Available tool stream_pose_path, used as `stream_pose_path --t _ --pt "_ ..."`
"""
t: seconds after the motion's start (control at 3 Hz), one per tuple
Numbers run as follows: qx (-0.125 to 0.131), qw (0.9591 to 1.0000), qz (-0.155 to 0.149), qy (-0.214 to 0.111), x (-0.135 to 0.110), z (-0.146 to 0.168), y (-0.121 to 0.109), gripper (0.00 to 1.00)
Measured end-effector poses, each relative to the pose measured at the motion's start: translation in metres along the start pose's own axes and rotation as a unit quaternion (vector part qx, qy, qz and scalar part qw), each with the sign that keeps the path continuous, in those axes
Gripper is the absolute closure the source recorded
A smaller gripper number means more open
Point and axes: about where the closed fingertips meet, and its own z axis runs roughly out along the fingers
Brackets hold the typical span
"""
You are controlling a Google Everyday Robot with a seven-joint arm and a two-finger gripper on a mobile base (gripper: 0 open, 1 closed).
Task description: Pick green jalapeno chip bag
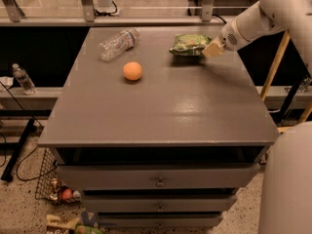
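Your gripper [213, 48] meets the crinkly green chip bag [188, 44] on the grey tabletop [170, 116].
The bag lies beyond and right of the round orange fruit [132, 70], with the gripper touching its right end; you cannot tell whether it grips. A clear plastic bottle [117, 43] lies beyond the fruit, slightly left.

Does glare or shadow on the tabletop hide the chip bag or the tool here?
Camera view: neither is hidden. A soft sheen lies on the tabletop toward the front, away from the objects; the green jalapeno chip bag is lit, with a dark shadow under its near edge; the tool, at the bag's right end, shows pale; the orange casts a small shadow.
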Motion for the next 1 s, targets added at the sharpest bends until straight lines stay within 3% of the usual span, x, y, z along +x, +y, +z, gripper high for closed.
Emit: stream_pose_path --t 0.33,1.0 --pt "0.01 0.9991 -0.036 -0.022 -0.028 -0.022 0.014 1.0" --pt "0.061 0.9901 -0.105 -0.07 -0.074 -0.084 0.039 1.0"
